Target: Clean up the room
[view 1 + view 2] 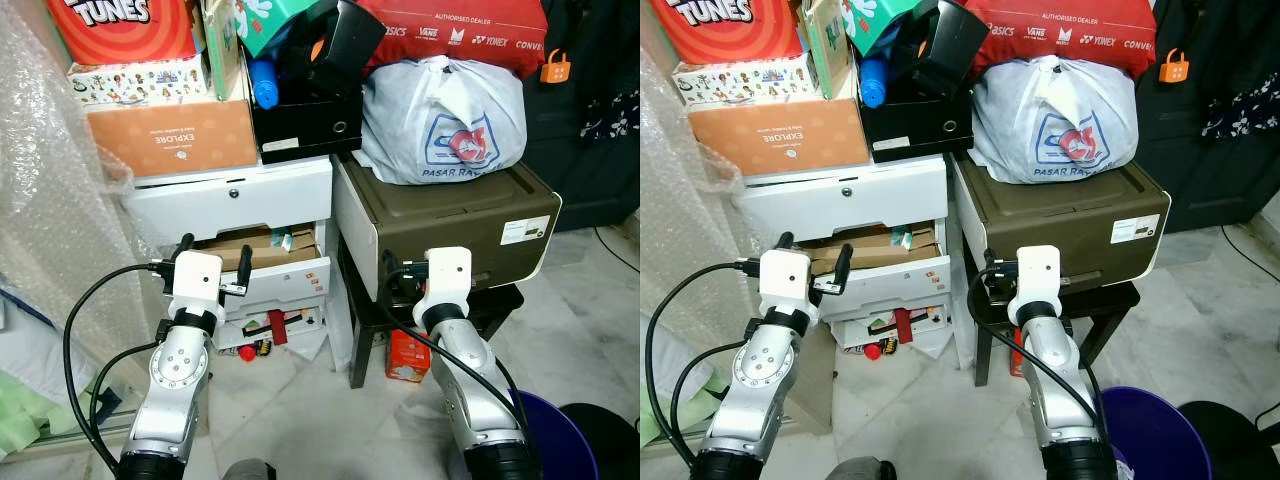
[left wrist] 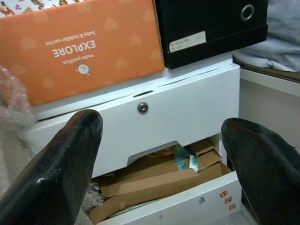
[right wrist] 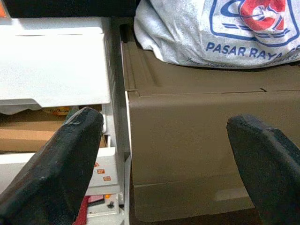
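Left eye view: both spread, empty hands [image 1: 213,264] [image 3: 164,154] face cluttered drawers [image 1: 262,268] and brown bin [image 1: 440,215].

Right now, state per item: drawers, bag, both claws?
Top white drawer: shut, lock in front.
Middle white drawer: pulled open, stuffed with cardboard.
Bottom white drawer: partly open, red item inside.
White plastic bag: tied, resting on brown box.
Left claw: open, empty.
Right claw: open, empty.

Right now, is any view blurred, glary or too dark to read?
Both eye views are sharp and evenly lit: the plastic bag print reads clearly. In the left wrist view the orange box is crisp, the near fingers soft. In the right wrist view the white drawer is washed out.
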Robot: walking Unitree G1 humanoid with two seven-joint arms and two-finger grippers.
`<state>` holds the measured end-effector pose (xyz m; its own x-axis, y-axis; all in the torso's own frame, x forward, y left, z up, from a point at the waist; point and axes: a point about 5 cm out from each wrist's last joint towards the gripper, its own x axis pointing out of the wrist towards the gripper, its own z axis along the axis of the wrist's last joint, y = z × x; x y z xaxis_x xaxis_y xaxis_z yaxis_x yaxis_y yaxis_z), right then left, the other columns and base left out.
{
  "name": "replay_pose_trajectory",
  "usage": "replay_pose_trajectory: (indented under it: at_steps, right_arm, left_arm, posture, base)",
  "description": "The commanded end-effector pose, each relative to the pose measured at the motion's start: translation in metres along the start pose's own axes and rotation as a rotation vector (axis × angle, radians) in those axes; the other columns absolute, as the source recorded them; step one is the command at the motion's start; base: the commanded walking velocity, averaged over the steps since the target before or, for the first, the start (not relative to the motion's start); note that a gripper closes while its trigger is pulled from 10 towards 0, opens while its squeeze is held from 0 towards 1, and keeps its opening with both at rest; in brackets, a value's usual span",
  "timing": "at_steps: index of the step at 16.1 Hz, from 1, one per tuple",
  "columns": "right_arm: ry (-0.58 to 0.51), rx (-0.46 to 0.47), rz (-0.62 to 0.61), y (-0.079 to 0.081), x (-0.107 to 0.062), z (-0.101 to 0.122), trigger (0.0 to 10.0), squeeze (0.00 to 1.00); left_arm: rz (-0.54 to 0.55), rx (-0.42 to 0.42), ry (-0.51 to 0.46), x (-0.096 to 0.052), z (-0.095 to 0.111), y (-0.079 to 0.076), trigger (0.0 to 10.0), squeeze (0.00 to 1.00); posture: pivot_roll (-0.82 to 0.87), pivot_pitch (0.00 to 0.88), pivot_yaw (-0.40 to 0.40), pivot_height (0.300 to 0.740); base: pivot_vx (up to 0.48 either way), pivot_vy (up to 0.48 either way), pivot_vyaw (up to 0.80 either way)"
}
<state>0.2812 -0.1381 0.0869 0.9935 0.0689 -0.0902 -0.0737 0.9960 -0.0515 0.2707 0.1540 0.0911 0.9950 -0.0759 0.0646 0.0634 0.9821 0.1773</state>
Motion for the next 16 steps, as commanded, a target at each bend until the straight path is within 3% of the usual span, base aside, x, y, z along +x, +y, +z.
replay_pose_trajectory:
  at_steps: [1,14,16]
  right_arm:
    - [-0.032,-0.003,0.009,0.0026,0.0018,0.0068,10.0,0.0]
    - [-0.048,-0.019,0.025,0.005,0.0029,0.0087,10.0,0.0]
    - [-0.048,-0.022,0.028,0.0054,0.0032,0.0085,10.0,0.0]
  left_arm:
    - [-0.017,0.002,-0.006,0.0011,0.0028,0.0002,10.0,0.0]
    - [-0.055,-0.017,-0.01,0.001,0.0037,-0.0026,10.0,0.0]
    - [-0.05,-0.02,-0.013,0.0004,0.0039,-0.0021,10.0,0.0]
  posture:
    - [-0.01,0.0,0.014,0.74]
    - [0.0,0.0,0.013,0.74]
    - [0.0,0.0,0.01,0.74]
  base:
    - [0.0,0.0,0.0]
    - [0.297,0.0,0.0]
    - [0.0,0.0,0.0]
